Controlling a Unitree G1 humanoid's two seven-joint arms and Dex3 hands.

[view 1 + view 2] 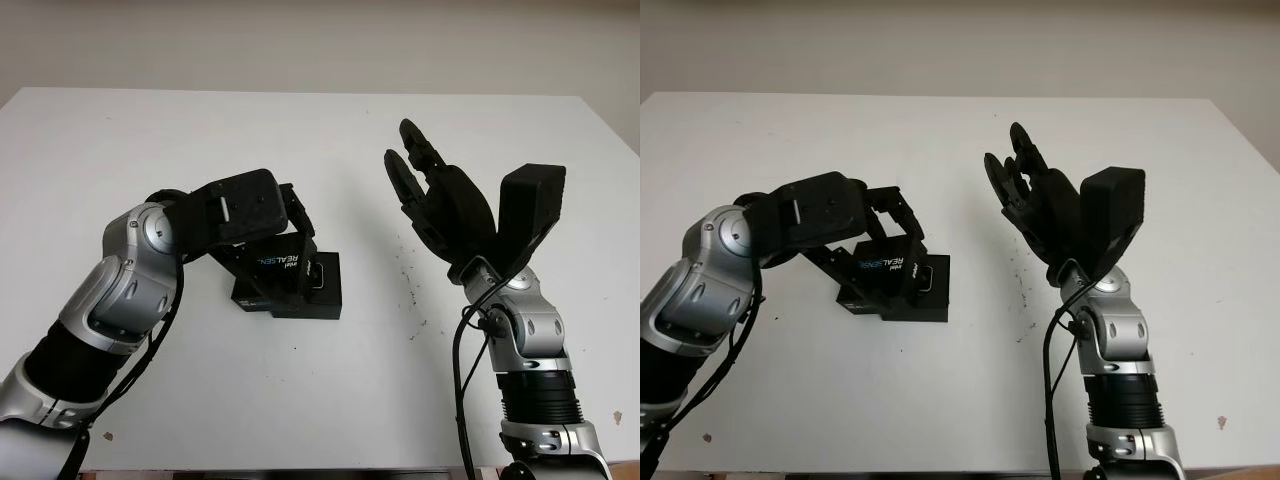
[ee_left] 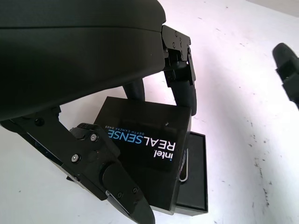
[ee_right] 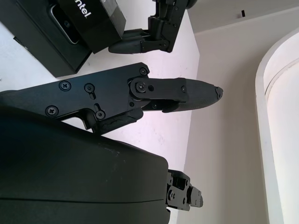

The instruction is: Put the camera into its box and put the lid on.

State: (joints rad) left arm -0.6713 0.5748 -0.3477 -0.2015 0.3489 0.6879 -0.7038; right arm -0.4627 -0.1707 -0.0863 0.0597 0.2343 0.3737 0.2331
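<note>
Our left hand's fingers (image 2: 182,88) are closed around the black Intel RealSense lid (image 2: 145,154), one finger on its far edge and another (image 2: 117,186) on its near edge, so we are gripping it just above the box. The left hand (image 1: 262,225) is holding this lid over the open black box base (image 1: 325,290), which is sitting left of centre on the table; the lid is covering most of the base but is offset, leaving the base's right side exposed. There a camera (image 1: 316,275) seems to be lying inside, with a small silver part catching the light. We judge that we are working on the lidding step: next we need to shift the lid right, square it with the base and press down. Our right hand (image 1: 440,195) is raised to the right of the box, open and holding nothing. The white table (image 1: 120,140) is carrying a few dark specks, and a pale wall is running behind it.
</note>
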